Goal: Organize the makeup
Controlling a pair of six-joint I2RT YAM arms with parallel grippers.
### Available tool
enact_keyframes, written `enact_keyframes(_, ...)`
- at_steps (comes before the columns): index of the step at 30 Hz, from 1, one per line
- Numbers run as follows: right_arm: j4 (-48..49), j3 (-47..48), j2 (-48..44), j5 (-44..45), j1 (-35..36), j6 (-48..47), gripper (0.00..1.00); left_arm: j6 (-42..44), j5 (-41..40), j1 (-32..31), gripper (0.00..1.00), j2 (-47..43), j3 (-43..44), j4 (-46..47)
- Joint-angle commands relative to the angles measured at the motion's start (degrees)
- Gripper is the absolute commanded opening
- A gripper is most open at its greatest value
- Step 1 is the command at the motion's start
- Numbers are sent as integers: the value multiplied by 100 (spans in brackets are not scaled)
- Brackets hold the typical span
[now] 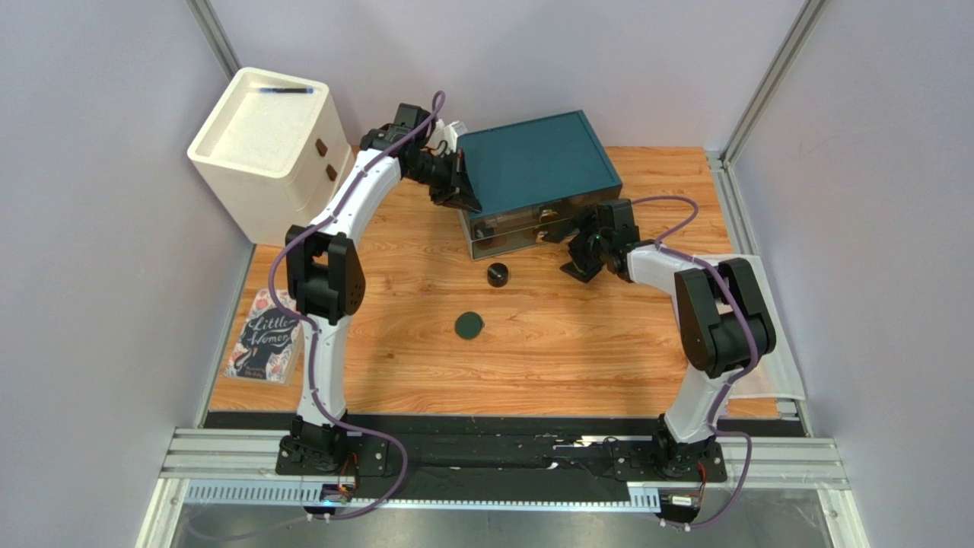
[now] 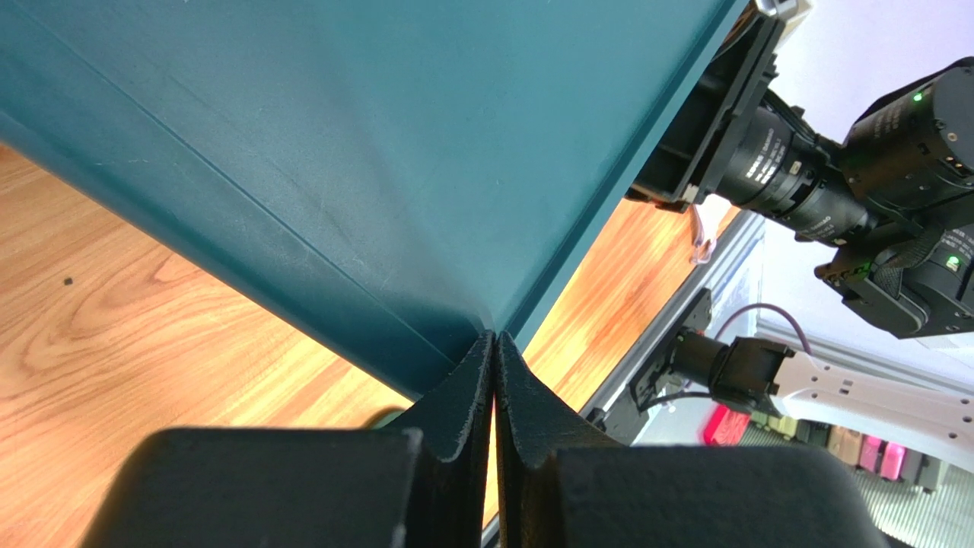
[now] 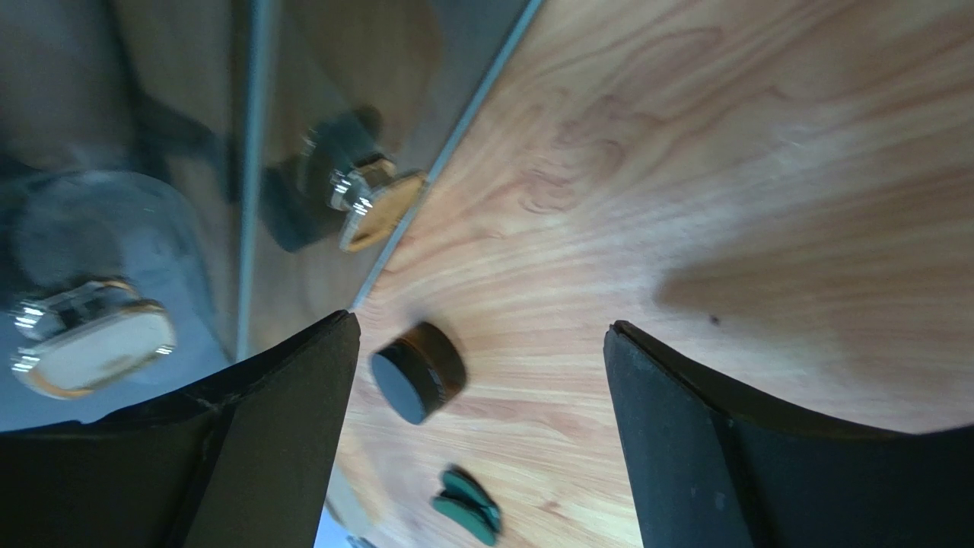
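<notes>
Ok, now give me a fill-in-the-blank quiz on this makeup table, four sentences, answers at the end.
1. The right gripper is ____, with the black jar in view between its fingers.
2. The left gripper is ____, its tip at the teal box.
3. The green compact lies ____ to the near edge of the table than the jar does.
4. The book lies at the table's ____ edge.
Answers: open; shut; closer; left.
</notes>
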Motion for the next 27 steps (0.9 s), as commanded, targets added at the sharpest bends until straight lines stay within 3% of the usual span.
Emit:
enact_keyframes(1,924,-5,86,-100,-61,643,83,235,-473,-37,8,119,-258,-651)
enact_keyframes(23,671,697,930,5,-141,1161,73,244,-491,69,8,146,-232,-687)
enact_keyframes(26,460,847,1062,-21,-149,1092,70,244,-491,86,8,146,-223,-695)
enact_keyframes(27,312,934,1114,-39,-141,1100,64,244,-491,95,8,146,-223,-695)
